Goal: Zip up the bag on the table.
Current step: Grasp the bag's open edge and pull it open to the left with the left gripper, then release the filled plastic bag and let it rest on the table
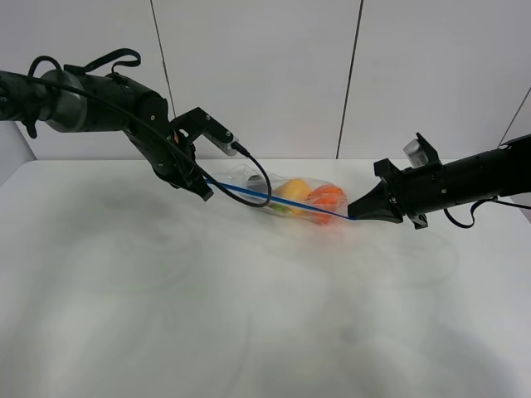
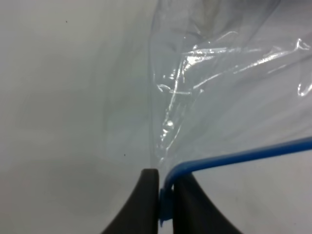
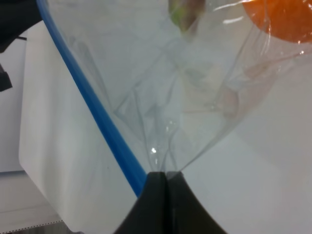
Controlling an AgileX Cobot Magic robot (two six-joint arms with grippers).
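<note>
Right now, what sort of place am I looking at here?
Probably a robotics lab bench, not a kitchen: a large plain white table, bare pale panelled wall behind it, and the black left gripper and right gripper pinching a clear crinkly plastic zip bag.

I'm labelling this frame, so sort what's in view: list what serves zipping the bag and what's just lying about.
Job: bag, its blue zipper strip, left gripper and right gripper each shut on a bag end, table.
Just there: yellow pear and orange inside the bag, wall panels behind.
</note>
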